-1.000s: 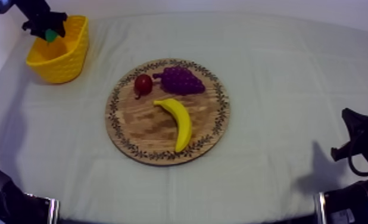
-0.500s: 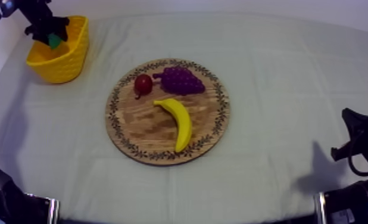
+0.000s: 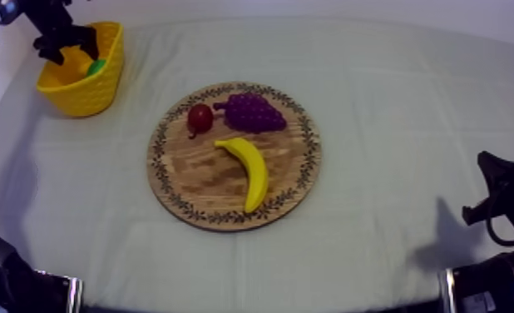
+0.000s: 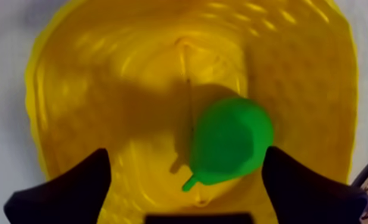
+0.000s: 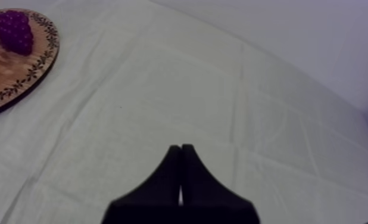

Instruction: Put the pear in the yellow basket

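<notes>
The pear (image 4: 231, 140) is seen lying inside the yellow basket (image 4: 73, 89), touched by nothing, with the left gripper (image 4: 185, 151) held spread above it, while the right gripper (image 5: 181, 152), far from the basket, is pressed together.

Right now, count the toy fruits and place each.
4: pear in the yellow basket; small red fruit, bunch of grapes and banana on the wooden board. None appears hidden.

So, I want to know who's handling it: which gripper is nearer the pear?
Left. The left gripper hangs open right above the pear, which lies in the yellow basket. The right gripper rests shut over bare cloth, far off beyond the wooden board.
</notes>
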`<state>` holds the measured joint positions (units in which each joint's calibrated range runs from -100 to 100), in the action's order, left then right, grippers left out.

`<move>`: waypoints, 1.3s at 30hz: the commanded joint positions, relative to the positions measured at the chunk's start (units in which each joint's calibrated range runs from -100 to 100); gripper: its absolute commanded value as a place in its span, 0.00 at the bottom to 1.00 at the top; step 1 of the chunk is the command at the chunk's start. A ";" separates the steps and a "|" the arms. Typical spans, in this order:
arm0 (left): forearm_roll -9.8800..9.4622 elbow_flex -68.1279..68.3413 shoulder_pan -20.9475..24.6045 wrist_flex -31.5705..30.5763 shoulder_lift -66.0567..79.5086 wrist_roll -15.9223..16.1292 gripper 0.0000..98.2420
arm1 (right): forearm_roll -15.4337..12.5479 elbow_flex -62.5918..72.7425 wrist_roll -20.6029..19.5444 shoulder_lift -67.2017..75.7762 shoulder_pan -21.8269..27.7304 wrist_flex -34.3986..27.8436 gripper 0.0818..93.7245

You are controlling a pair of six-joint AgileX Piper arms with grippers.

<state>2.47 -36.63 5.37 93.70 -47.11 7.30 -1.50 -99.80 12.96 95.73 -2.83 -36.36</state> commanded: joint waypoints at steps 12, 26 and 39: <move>0.81 6.57 0.14 -0.25 8.71 0.53 0.93 | 0.01 0.02 0.01 0.03 0.00 -0.02 0.00; 1.59 23.33 -0.07 -2.45 29.30 0.13 0.87 | 0.01 0.02 0.01 0.03 0.00 -0.02 0.00; 2.61 44.56 1.97 -9.50 54.33 1.51 0.77 | 0.01 0.02 0.01 0.03 0.00 -0.02 0.00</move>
<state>5.10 4.65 7.25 84.76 1.91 8.71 -1.50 -99.80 12.96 95.73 -2.83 -36.36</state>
